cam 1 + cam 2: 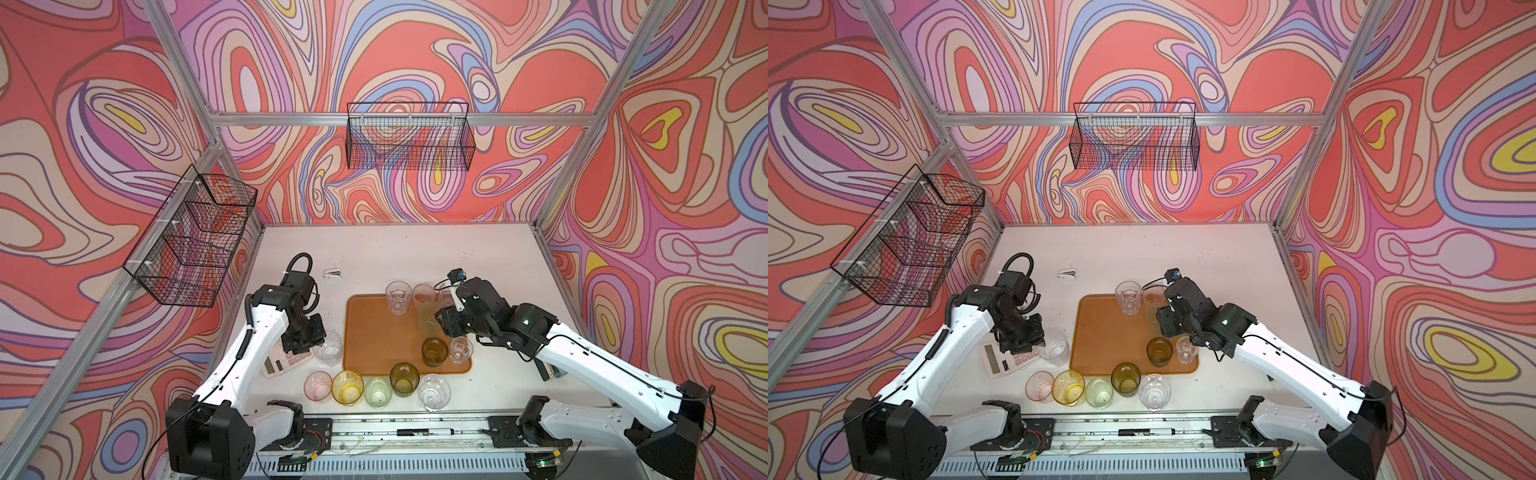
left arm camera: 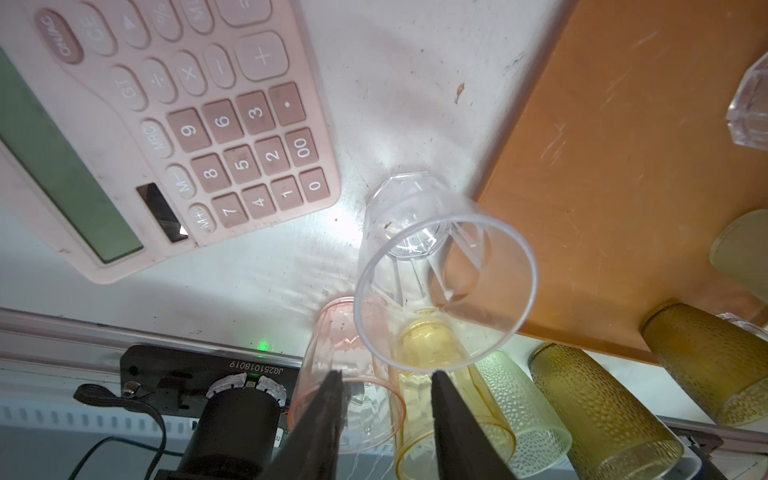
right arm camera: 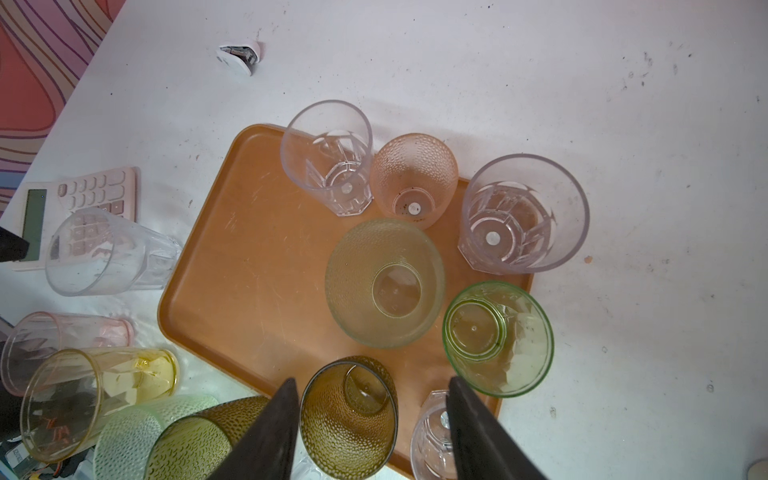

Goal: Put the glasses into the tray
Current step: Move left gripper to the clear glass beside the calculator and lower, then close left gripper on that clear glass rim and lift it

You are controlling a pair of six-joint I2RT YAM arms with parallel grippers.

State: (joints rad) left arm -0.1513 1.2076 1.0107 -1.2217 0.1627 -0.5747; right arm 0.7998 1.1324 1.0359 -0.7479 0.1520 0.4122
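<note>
Clear glass upright, seen in top view at 3 o'clock beside left tool, tray beyond. Left tool nearer, half-open, empty; right tool half-open, empty.

- Both top views look down from high at the front, over the whole table.
- Left wrist view hangs close above the calculator and tray corner.
- Right wrist view, from farther off, shares both.
</note>
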